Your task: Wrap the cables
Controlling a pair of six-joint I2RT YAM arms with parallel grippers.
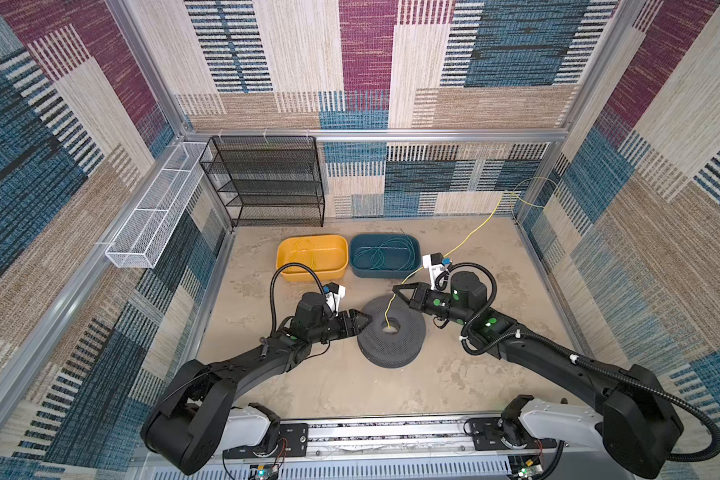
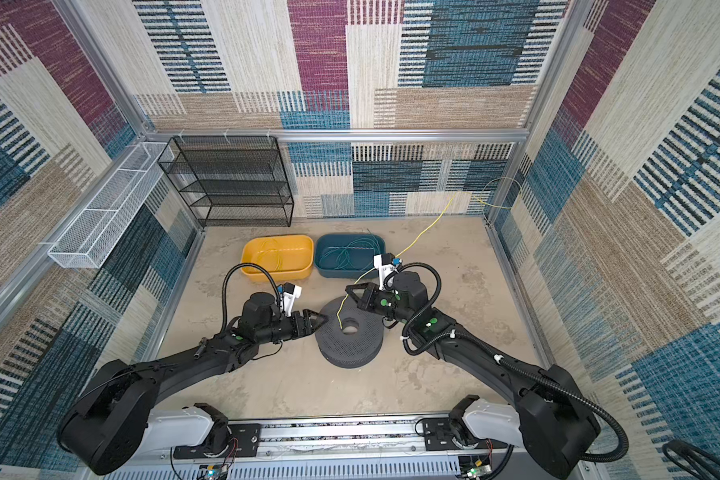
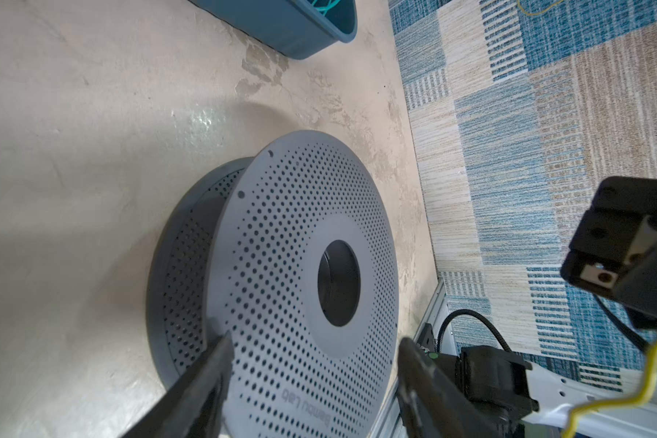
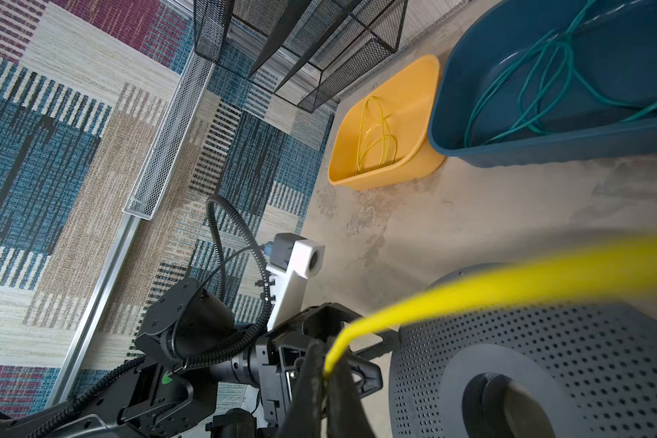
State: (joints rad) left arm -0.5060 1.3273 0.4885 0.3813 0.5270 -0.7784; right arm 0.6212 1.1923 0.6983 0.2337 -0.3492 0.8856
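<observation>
A thin yellow cable [image 1: 474,232] [image 2: 429,226] runs from the back right corner to my right gripper [image 1: 395,289] [image 4: 325,366], which is shut on it. Below the jaws its short end hangs in the air above the grey perforated spool [image 1: 391,338] [image 2: 348,338]. My left gripper [image 1: 366,322] [image 3: 315,364] is open at the spool's left rim, its fingers [image 3: 213,379] spread across the top flange [image 3: 300,265]. More cables lie in the bins: a yellow coil [image 1: 304,249] [image 4: 376,140] and teal-green loops [image 1: 385,255] [image 4: 539,83].
The yellow bin [image 1: 312,276] and teal bin [image 1: 375,273] stand side by side behind the spool. A black mesh shelf [image 1: 267,183] stands at the back left. A white mesh basket [image 1: 154,208] hangs on the left wall. Patterned walls enclose the table.
</observation>
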